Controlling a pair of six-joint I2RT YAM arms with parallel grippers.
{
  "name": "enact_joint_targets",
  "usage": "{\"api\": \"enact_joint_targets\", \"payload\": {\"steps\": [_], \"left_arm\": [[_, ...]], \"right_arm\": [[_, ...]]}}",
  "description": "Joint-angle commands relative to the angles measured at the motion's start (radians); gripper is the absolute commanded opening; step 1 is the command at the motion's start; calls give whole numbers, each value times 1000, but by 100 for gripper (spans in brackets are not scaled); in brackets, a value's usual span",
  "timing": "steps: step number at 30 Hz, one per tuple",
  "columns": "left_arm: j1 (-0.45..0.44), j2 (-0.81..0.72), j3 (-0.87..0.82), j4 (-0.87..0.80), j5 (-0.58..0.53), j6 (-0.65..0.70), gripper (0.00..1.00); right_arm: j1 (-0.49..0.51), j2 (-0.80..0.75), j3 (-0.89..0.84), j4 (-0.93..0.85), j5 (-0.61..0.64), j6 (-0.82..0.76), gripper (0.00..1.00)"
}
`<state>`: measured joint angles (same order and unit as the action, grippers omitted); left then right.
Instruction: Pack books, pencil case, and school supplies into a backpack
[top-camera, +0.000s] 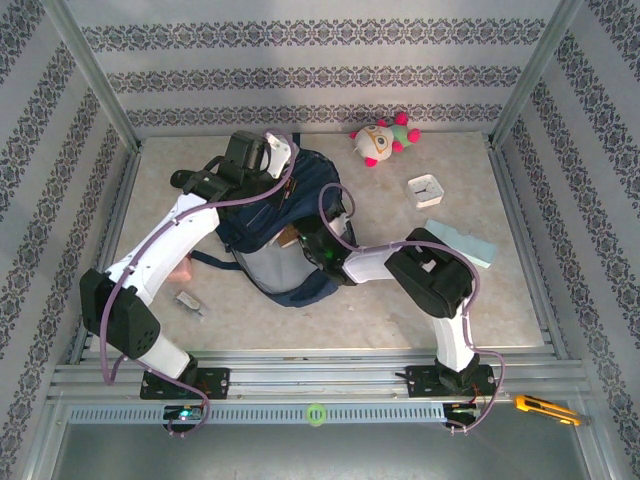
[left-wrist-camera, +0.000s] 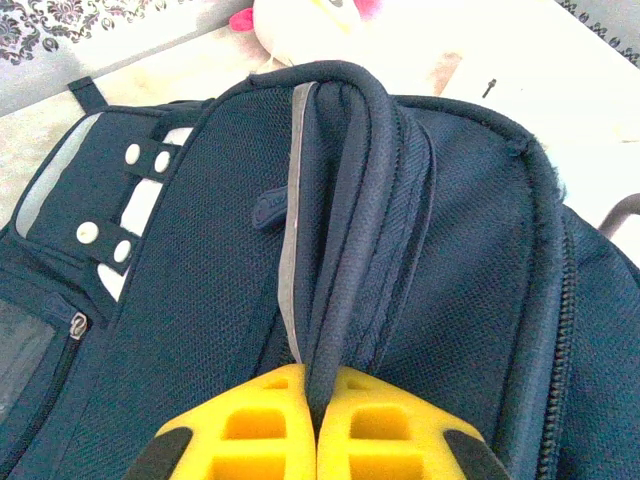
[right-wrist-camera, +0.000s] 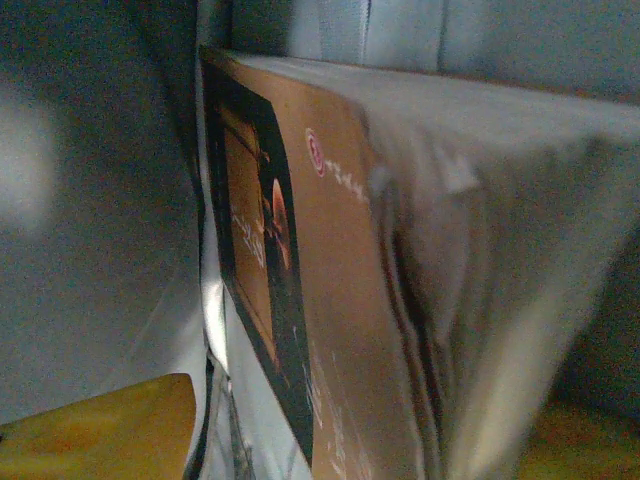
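The navy backpack (top-camera: 300, 205) lies mid-table with its grey-lined mouth facing the arms. At its far end my left gripper (top-camera: 262, 162) is shut, its yellow fingers (left-wrist-camera: 250, 430) pinching a piped fold of the backpack's navy fabric. My right gripper (top-camera: 318, 248) reaches into the mouth. In the right wrist view the brown book (right-wrist-camera: 340, 280), with its dark cover and orange panel, stands on edge between the yellow fingers (right-wrist-camera: 100, 430), inside the grey lining. The mint pencil case (top-camera: 460, 243) lies on the table to the right. A pink block (top-camera: 182, 270) sits beside the left arm.
A square white clock (top-camera: 425, 188) and a pink-and-white plush toy (top-camera: 382, 140) lie beyond the pencil case. A small grey item (top-camera: 190, 302) rests near the left arm's base. A yellow utility knife (top-camera: 545, 408) lies on the front rail. Metal frame posts border the table.
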<state>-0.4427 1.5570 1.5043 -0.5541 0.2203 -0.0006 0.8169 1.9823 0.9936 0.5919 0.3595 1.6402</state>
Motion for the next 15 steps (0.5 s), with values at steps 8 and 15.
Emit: {"api": "enact_joint_targets", "payload": {"steps": [8,15], "left_arm": [[18,-1,32,73,-21,26,0],[18,-7,-43,103,60,85,0]], "right_arm": [[52,-220,-207,18,-48,-89,70],[98,-528,-389,-66,-40,-197,70]]}}
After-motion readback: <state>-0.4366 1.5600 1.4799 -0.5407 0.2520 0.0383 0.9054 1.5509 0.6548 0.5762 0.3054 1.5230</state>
